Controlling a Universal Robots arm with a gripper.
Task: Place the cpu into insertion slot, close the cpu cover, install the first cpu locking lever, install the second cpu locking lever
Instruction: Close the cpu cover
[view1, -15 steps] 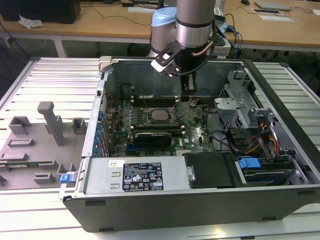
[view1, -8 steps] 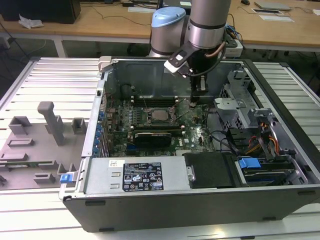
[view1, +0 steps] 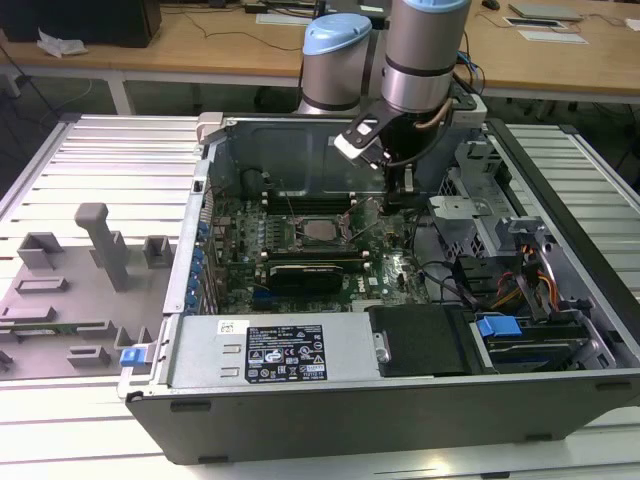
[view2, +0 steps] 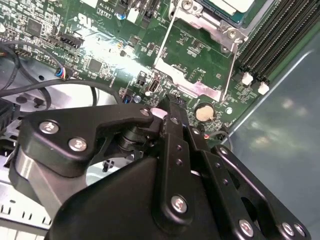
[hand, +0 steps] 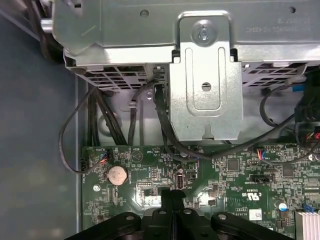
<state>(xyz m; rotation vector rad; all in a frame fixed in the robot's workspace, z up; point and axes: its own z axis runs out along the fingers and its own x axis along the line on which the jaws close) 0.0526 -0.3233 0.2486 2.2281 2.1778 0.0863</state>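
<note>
2 fingertips (hand: 166, 202) of the gripper (view1: 405, 198) are pressed together, holding nothing (tips just above the green motherboard (hand: 240, 195)). 1 coin cell (hand: 117, 174) lies near them. Farther off, at the centre of the exterior view, the cpu (view1: 322, 232) sits in the insertion slot (view1: 296, 235), to the exterior view's left of the gripper.

Green motherboard (view2: 100, 35) flecked with white print. The hand (view2: 170, 109) is matte black with silver screws (view2: 179, 204). Dull silver cpu (view1: 322, 232), pale blue arm cap (view1: 337, 35), and a grey surface (view1: 110, 160), ribbed.
</note>
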